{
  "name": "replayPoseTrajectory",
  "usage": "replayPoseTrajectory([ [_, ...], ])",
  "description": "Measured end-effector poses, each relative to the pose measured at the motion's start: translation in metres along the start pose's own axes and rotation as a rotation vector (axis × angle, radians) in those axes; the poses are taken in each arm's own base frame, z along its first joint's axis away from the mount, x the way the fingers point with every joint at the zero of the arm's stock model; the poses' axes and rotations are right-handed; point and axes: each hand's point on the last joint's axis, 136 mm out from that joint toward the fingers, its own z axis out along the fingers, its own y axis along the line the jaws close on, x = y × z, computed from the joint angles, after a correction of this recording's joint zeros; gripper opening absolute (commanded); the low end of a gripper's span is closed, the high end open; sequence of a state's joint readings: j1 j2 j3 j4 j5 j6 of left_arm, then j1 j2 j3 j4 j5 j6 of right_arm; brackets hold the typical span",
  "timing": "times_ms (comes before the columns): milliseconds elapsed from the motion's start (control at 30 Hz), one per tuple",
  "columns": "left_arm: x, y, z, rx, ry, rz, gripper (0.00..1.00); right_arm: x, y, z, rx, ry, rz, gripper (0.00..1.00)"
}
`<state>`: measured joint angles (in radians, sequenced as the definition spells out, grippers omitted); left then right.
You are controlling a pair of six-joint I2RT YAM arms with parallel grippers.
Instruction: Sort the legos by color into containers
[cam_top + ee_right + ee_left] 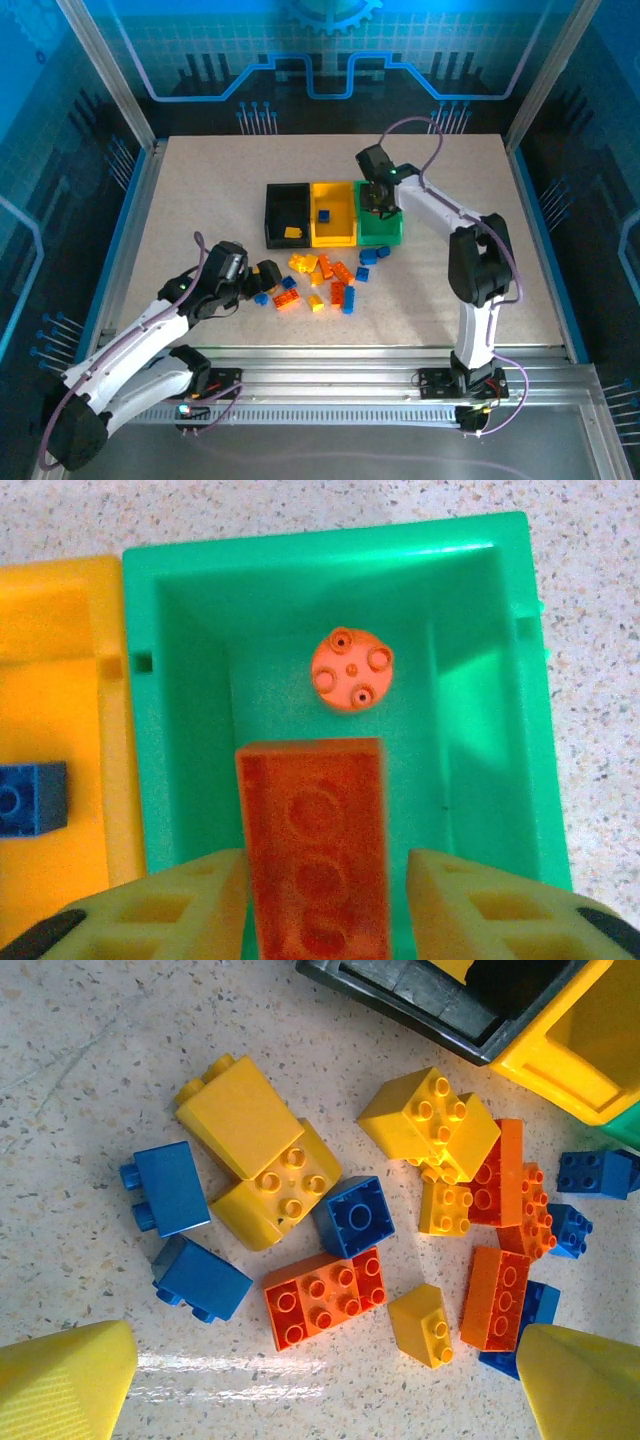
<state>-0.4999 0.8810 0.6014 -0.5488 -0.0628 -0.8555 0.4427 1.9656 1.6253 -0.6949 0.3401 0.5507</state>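
Over the green bin (380, 236), at the right end of the row, the right gripper (379, 200) hangs with an orange brick (312, 850) between its fingers (480, 900). The brick's long axis runs straight away from the wrist toward the bin's far wall, hollow underside up. One pad touches it and a sliver of green shows at the other, so I cannot tell whether it is clamped. The right wrist view looks into the bin, where a round orange piece (352, 670) lies studs up, and onto a blue brick (30, 798) in the neighbouring yellow bin (70, 630). Overhead, a yellow brick (292, 232) lies in the black bin (270, 215). The left gripper (320, 1390) hovers spread wide, holding nothing, above the loose pile (320, 1300) of mixed bricks on the table (80, 1060).
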Motion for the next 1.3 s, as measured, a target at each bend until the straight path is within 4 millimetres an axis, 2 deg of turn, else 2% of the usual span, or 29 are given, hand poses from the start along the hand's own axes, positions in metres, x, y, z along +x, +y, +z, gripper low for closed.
replayPoseTrajectory([
  [167,0.0,0.0,-0.001,-0.001,0.001,0.0,0.99,-0.003,0.003,-0.002,-0.01,0.0,0.01,0.64],
  [267,-0.001,-0.001,-0.001,0.001,0.0,0.0,0.99,0.006,0.003,-0.012,-0.033,-0.006,0.009,0.64],
  [367,-0.001,-0.001,-0.001,0.001,0.0,0.0,0.99,0.042,0.007,-0.034,-0.085,0.014,-0.011,0.65],
  [467,-0.001,-0.001,-0.002,0.002,-0.001,-0.001,0.99,0.093,0.021,-0.057,-0.155,0.046,-0.066,0.65],
  [533,-0.001,-0.001,-0.002,0.005,-0.004,-0.002,0.99,0.129,0.034,-0.065,-0.2,0.078,-0.116,0.64],
  [667,-0.001,0.0,-0.002,0.006,-0.001,-0.009,0.99,0.187,0.046,-0.061,-0.227,0.169,-0.182,0.63],
  [767,0.0,0.0,-0.002,0.007,-0.001,-0.009,0.99,0.213,0.049,-0.057,-0.228,0.21,-0.203,0.63],
  [1000,0.002,0.003,-0.002,0.007,-0.001,-0.009,0.99,0.224,0.059,-0.05,-0.237,0.221,-0.196,0.6],
  [1133,0.002,0.003,-0.002,0.006,0.0,-0.009,0.99,0.231,0.059,-0.038,-0.22,0.242,-0.193,0.51],
  [1300,0.002,0.004,-0.002,0.006,0.0,-0.009,0.99,0.24,0.052,-0.033,-0.202,0.257,-0.178,0.42],
])
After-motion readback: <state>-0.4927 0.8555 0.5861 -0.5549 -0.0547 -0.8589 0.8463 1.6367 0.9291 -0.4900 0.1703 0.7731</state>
